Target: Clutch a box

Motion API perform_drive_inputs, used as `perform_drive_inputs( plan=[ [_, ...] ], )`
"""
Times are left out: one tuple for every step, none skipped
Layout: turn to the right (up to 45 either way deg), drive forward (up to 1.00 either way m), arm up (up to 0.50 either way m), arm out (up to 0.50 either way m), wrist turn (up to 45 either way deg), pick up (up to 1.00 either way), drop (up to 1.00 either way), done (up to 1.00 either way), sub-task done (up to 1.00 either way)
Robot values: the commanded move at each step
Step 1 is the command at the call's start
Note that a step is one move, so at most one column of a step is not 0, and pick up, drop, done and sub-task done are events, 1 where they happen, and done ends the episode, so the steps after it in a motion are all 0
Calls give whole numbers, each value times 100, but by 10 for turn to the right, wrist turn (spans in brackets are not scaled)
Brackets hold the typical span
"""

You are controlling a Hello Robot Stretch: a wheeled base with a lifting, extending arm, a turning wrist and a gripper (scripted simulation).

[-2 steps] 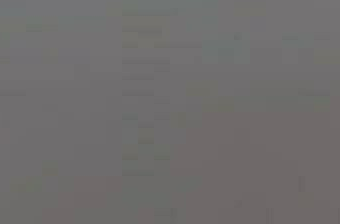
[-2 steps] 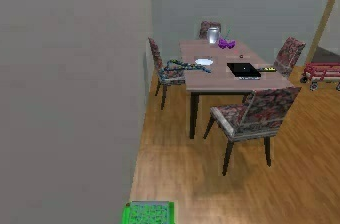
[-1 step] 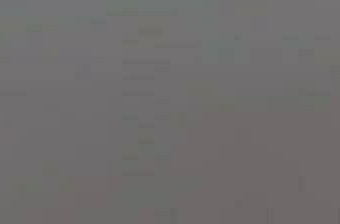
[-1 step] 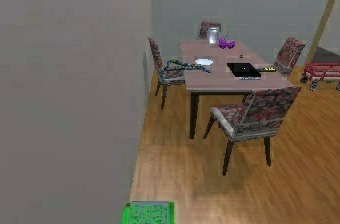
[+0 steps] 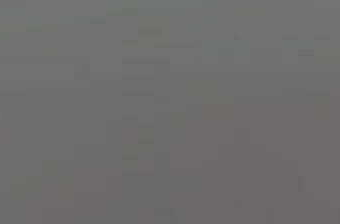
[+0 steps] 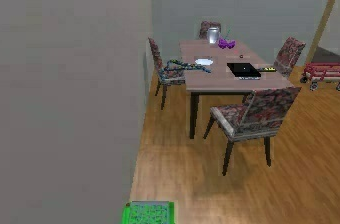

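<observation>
Arm side view: green box [image 6: 148, 214] at 6 o'clock on the floor [image 6: 308, 180], red wagon [image 6: 328, 74] at 3 o'clock. Forward view: grey surface [image 5: 168, 110]. Gripper state: cannot tell.

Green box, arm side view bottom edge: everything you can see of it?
The green box is flat and rectangular, bright green with a darker speckled pattern on top and a brighter rim. It lies flat on the wooden floor by the foot of the grey wall, its near side cut off by the picture's bottom edge. Whether it touches the wall is unclear.
</observation>
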Motion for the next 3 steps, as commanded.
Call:
perform_drive_inputs(
  plan=[
    [0,0,-30,0,0,0,0,0,0],
    [0,0,0,0,0,100,0,0,0],
    [0,0,10,0,0,0,0,0,0]
  ],
)
